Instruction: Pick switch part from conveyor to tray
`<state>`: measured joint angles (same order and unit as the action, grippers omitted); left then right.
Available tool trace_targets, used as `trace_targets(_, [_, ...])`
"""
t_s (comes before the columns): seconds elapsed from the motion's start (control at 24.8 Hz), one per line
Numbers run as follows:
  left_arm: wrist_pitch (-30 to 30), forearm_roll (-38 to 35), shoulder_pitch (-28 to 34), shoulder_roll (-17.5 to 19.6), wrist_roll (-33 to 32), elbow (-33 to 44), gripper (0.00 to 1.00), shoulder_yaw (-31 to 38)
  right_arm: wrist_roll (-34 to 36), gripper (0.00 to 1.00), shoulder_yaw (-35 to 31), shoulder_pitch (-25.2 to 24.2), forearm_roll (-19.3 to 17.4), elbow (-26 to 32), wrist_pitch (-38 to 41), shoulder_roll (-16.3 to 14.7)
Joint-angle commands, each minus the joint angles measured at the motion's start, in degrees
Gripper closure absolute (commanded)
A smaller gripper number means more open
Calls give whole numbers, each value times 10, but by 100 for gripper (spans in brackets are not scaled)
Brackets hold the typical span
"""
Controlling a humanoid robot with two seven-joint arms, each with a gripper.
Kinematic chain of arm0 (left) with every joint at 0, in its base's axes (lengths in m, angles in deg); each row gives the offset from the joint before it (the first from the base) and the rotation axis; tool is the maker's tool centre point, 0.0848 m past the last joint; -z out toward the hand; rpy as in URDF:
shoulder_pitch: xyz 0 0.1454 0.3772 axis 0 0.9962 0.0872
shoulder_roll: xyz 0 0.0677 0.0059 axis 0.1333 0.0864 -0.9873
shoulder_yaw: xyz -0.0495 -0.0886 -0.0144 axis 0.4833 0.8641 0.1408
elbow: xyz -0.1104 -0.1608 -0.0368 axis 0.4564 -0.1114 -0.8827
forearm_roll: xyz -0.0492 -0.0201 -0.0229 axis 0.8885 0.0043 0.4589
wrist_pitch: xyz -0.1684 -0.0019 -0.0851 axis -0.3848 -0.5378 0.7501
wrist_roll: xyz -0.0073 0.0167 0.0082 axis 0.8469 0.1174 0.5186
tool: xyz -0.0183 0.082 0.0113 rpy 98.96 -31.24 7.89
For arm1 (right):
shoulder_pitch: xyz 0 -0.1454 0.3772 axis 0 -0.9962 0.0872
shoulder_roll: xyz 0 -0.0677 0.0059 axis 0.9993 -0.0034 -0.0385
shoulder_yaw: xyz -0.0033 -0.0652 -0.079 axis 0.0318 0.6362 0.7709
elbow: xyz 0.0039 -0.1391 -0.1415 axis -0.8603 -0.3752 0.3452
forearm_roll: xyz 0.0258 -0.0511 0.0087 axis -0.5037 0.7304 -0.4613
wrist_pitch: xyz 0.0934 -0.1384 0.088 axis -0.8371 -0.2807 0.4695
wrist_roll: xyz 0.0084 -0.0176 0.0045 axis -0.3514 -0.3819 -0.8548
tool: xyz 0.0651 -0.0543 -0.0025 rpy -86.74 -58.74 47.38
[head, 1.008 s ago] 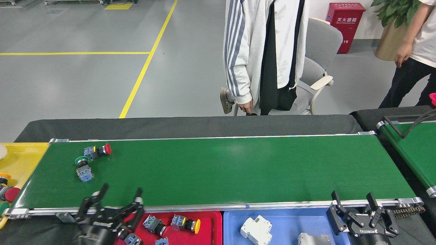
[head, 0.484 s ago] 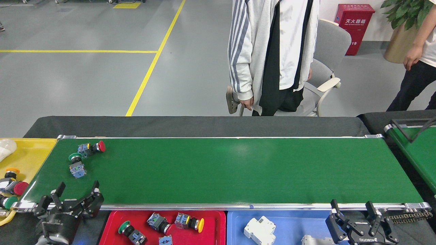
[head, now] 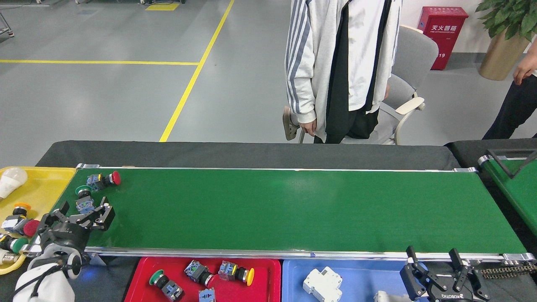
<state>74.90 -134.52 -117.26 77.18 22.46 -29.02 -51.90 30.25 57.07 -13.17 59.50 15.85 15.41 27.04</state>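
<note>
Reaching with my left gripper (head: 84,209), fingers spread around the green-capped switch (head: 84,199) at the conveyor's (head: 293,209) left end; clipping the neighbouring red-capped switch (head: 102,180) could knock both off.

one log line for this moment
left end effector: open, over green switch on conveyor | right end effector: open, idle | nothing held

Two switch parts (head: 86,197) lie on the conveyor (head: 285,209), four on the red tray (head: 268,268), and two breakers (head: 321,282) on the blue tray (head: 356,268).
</note>
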Motion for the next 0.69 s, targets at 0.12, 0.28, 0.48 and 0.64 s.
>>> trace_targets(0.12, [83, 2, -73, 24, 88, -134, 24, -39, 0, 0, 5, 11, 0, 8, 3, -2])
trace_targets(0.28, [69, 30, -70, 28, 89, -135, 70, -37, -6, 0, 24, 17, 0, 8, 3, -2])
trace_targets(0.48, [-3, 74, -27, 41, 94, -114, 90, -41, -7, 0, 25, 16, 0, 8, 2, -1])
trace_targets(0.64, [-52, 73, 51, 30, 103, -7, 92, -44, -7, 0, 24, 15, 0, 8, -1, 0])
